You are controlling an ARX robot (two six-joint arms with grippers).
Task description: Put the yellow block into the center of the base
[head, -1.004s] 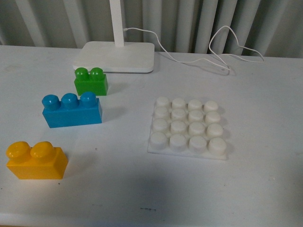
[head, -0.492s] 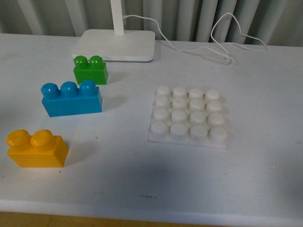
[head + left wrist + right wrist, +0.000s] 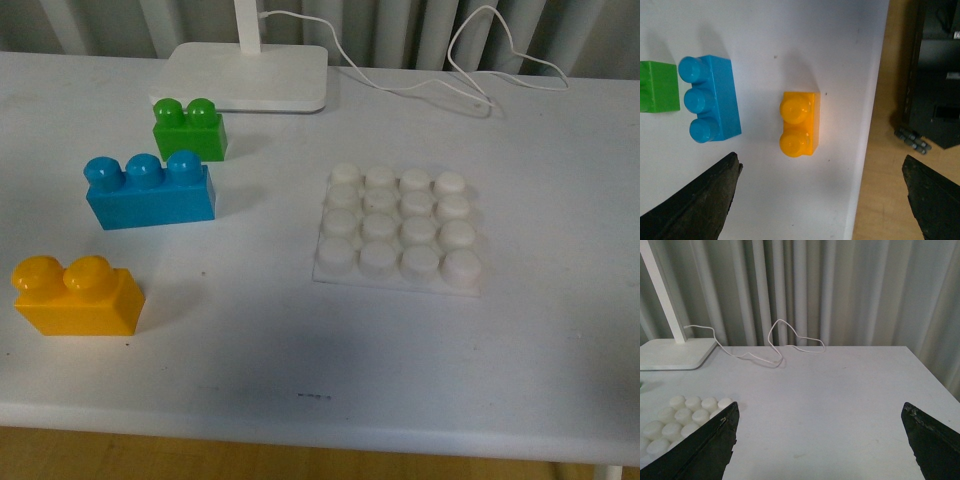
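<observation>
While the yellow block lies ungrasped, well apart from the bare base, the left gripper and right gripper stand open, so pickup and insertion remain.

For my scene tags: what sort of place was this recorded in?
Likely an indoor lab or office test bench: a plain white table laid out with a yellow block and a studded base, a desk lamp foot, and pleated curtains behind.

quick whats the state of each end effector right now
left end effector: open, holding nothing
right end effector: open, holding nothing
</observation>
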